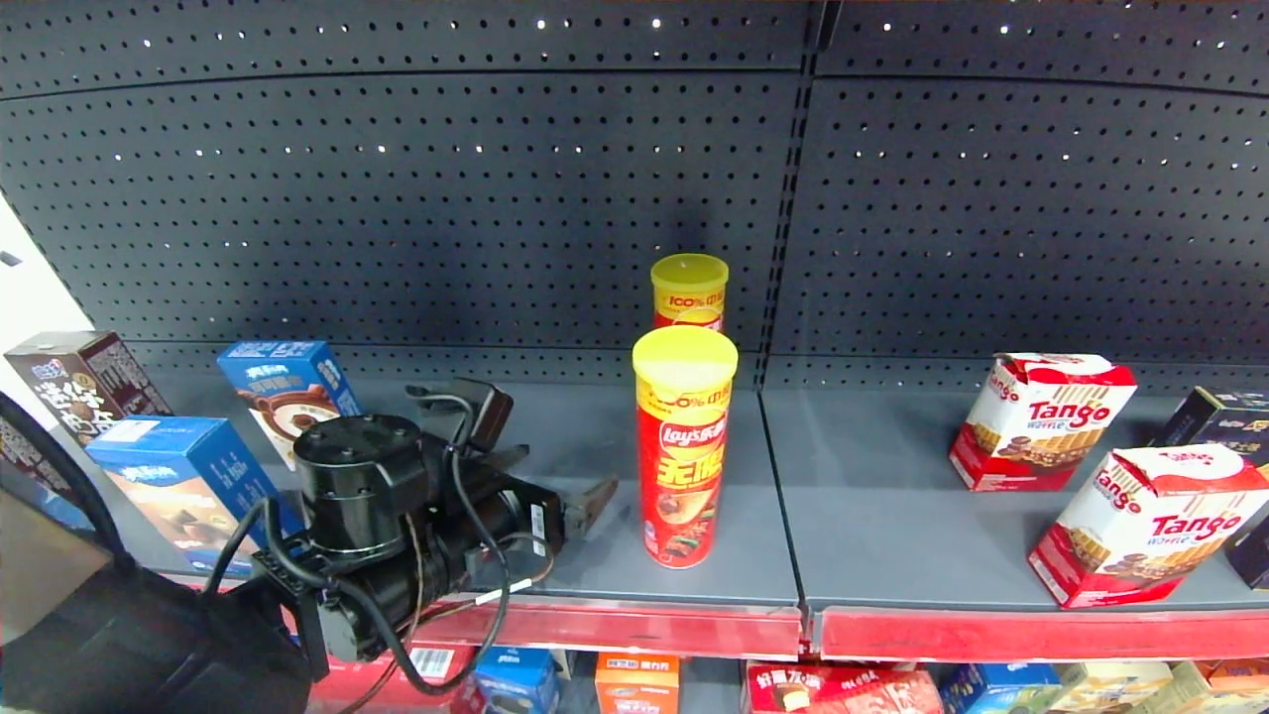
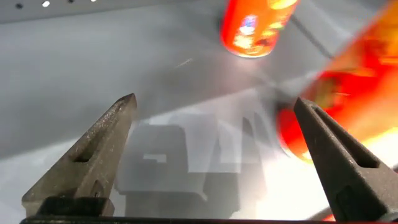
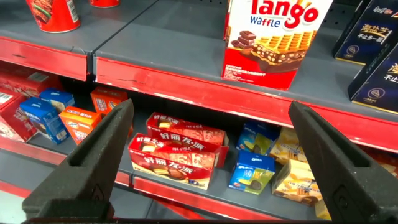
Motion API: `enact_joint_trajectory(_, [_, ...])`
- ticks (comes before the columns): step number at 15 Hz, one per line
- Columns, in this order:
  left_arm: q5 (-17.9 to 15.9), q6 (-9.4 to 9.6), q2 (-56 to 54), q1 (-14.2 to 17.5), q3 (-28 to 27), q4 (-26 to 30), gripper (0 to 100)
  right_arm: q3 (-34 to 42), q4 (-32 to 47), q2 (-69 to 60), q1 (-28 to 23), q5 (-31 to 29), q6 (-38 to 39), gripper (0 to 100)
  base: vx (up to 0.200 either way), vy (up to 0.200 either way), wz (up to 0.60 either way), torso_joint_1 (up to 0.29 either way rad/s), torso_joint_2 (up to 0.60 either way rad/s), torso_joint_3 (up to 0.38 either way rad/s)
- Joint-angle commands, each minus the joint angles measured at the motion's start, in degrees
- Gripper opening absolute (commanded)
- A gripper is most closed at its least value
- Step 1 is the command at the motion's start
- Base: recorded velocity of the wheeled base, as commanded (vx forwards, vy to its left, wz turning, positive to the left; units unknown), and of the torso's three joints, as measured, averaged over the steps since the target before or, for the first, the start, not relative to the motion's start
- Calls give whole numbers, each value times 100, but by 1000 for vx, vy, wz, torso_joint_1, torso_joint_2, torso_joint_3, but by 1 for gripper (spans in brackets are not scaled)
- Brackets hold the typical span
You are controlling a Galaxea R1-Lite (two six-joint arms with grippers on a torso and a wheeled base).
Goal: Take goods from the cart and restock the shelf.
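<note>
Two red chip cans with yellow lids stand upright on the grey shelf (image 1: 872, 535): a front can (image 1: 684, 446) and a rear can (image 1: 689, 290) right behind it. My left gripper (image 1: 575, 496) rests low over the shelf, just left of the front can, open and empty. In the left wrist view, that gripper (image 2: 216, 101) has its fingers (image 2: 99, 162) spread wide. The front can (image 2: 348, 93) is close beside one finger and the rear can (image 2: 258, 25) is farther off. My right gripper (image 3: 211, 106) hangs open and empty in front of the shelf's red edge (image 3: 205, 93).
Blue and brown snack boxes (image 1: 188, 481) stand at the shelf's left, close to my left arm. Two red-and-white wafer boxes (image 1: 1041, 421) sit on the right section, one also seen as a wafer box (image 3: 270, 40). The lower shelf holds several small boxes (image 3: 177, 158).
</note>
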Motion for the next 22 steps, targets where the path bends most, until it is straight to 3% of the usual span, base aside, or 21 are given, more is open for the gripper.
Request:
enact_joint_trajectory(1, [15, -10, -149, -105, 9, -2, 100, 0, -1, 7, 0, 1, -2, 100, 0, 0, 0, 0, 0, 0])
enact_joint_trajectory(5, [24, -27, 18, -219, -53, -64, 100, 0, -1, 7, 0, 1, -2, 100, 0, 0, 0, 0, 0, 0])
enact_joint_trajectory(9, [24, -19, 308, -210, -88, -503, 100, 0, 8, 7, 0, 10, 7, 100, 0, 0, 0, 0, 0, 0])
enact_joint_trajectory(22, [24, -19, 686, -140, -852, -406, 100, 0, 25, 7, 0, 10, 7, 100, 0, 0, 0, 0, 0, 0])
